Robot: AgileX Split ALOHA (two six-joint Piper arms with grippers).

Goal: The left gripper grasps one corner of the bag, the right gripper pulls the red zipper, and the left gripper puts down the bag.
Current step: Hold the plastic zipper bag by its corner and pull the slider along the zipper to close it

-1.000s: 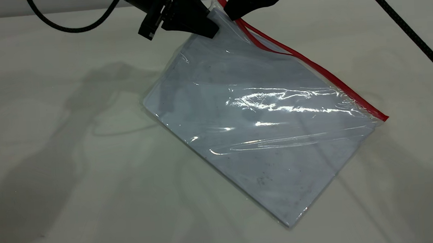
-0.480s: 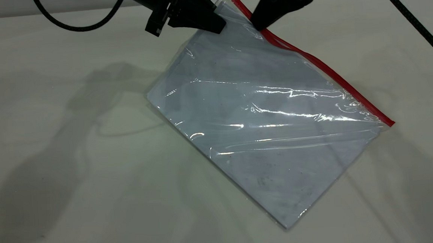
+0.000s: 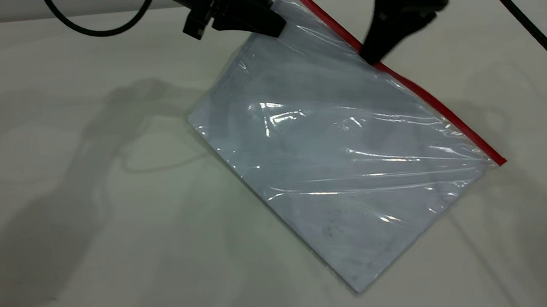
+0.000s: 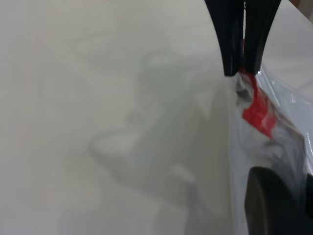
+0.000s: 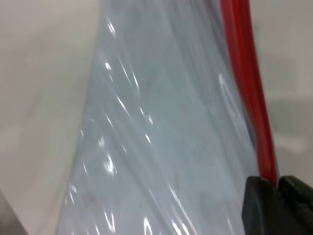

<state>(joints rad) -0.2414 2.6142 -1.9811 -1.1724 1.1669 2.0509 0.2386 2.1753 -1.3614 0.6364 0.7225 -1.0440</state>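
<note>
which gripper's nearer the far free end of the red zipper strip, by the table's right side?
Right. The right gripper sits on the thin red zipper strip, partway along. The left gripper holds the clear bag's opposite corner.

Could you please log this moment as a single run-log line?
left gripper: shut on corner of the bag, lifted | right gripper: shut on red zipper, partway along | bag: far end on table

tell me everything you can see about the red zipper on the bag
The red zipper is a thin bright red strip along one long edge of the clear bag, running diagonally. The right gripper is shut on it partway along; the left gripper pinches the raised corner of the bag. The far end rests on the table.
</note>
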